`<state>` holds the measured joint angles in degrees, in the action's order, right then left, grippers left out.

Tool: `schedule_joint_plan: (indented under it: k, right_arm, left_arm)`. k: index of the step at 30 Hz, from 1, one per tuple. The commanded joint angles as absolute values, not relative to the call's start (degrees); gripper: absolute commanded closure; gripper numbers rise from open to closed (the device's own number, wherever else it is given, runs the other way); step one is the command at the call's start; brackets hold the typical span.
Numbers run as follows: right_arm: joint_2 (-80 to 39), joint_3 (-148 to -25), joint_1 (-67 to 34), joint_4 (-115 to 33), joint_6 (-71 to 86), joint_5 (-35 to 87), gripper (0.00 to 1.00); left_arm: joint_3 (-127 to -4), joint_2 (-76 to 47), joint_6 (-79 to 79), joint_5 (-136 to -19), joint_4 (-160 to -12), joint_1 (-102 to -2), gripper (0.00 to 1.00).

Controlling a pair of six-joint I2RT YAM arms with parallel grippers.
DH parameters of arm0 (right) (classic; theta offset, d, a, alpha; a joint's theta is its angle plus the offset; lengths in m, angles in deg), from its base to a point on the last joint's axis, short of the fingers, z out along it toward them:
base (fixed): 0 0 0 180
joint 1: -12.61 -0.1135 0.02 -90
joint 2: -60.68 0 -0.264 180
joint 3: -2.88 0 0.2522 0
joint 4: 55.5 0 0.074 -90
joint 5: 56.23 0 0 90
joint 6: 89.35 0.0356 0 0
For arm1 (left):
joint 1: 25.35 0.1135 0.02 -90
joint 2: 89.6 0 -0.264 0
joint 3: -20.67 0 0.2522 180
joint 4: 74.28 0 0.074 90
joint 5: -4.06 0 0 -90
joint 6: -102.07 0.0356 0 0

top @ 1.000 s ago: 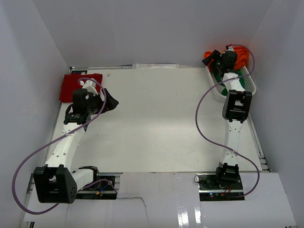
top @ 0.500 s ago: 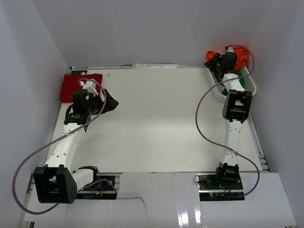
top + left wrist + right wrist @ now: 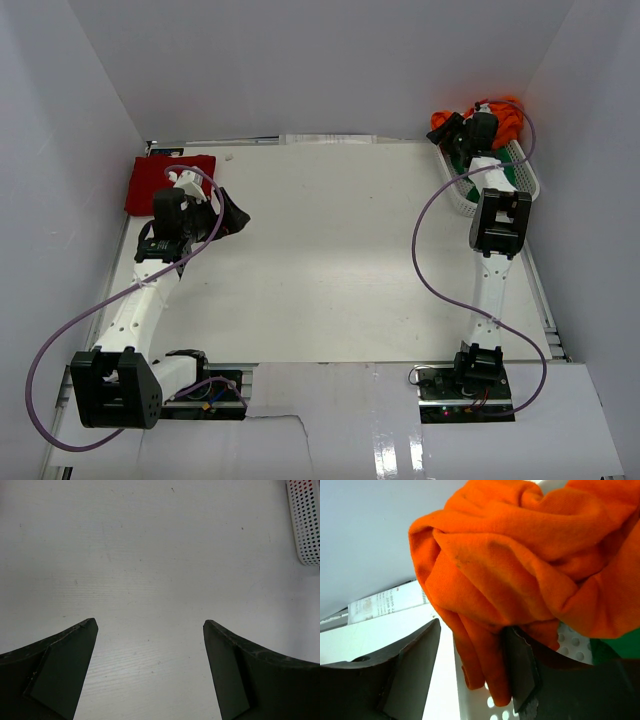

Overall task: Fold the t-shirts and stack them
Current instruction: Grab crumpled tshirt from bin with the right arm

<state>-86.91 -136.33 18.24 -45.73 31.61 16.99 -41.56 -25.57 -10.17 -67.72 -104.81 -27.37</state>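
Note:
The orange t-shirt (image 3: 503, 115) lies bunched on top of the white mesh basket (image 3: 528, 180) at the far right. My right gripper (image 3: 447, 128) is at the basket's far left corner. In the right wrist view its jaws are apart around a hanging fold of the orange t-shirt (image 3: 520, 555), with a gap on the left side. The green t-shirt (image 3: 620, 652) shows under the orange one. The dark red t-shirt (image 3: 160, 183) lies folded flat at the far left. My left gripper (image 3: 234, 215) is open and empty beside it, above bare table (image 3: 150, 624).
The basket's rim (image 3: 475, 700) is just below the right fingers, and its end also shows in the left wrist view (image 3: 306, 520). White walls enclose the table on three sides. A purple cable loops from each arm.
The right gripper has shifted slightly at the orange t-shirt on the basket. The left arm has barely moved.

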Motion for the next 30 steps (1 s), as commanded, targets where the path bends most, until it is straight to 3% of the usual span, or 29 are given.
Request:
schedule_joint_plan:
  k: [1, 12, 15, 22, 23, 24, 26, 30]
  right_arm:
    - [-81.71, -133.68, 18.5, -49.64, 33.25, 15.05, 0.4]
    - [-80.21, -128.48, 19.9, -58.52, 41.42, 10.04, 0.42]
    - [-80.48, -128.57, 20.17, -60.19, 44.14, 8.9, 0.51]
    - [-79.77, -126.9, 20.6, -63.45, 46.97, 7.75, 0.53]
    - [-79.86, -126.9, 20.61, -63.53, 47.4, 7.67, 0.58]
    - [-80.38, -127.42, 20.61, -63.19, 47.67, 7.49, 0.78]
    - [-80.74, -128.21, 20.69, -62.57, 48.02, 7.14, 0.92]
    - [-80.83, -129.27, 20.69, -62.48, 47.85, 6.0, 0.92]
  left_arm:
    - [-41.34, -27.28, -9.46, -67.39, -104.91, -27.63, 0.02]
    - [-41.34, -27.55, -9.38, -67.13, -104.91, -27.63, 0.02]
    - [-41.34, -27.55, -9.29, -67.04, -104.91, -27.72, 0.02]
    - [-41.34, -27.81, -9.11, -67.13, -104.91, -27.99, 0.02]
    - [-41.34, -27.81, -9.11, -67.13, -105.0, -27.99, 0.02]
    - [-41.34, -27.81, -9.2, -67.13, -104.91, -27.99, 0.02]
    - [-41.34, -27.81, -9.11, -67.13, -104.91, -28.07, 0.02]
    - [-41.43, -27.72, -9.11, -67.13, -104.91, -28.16, 0.02]
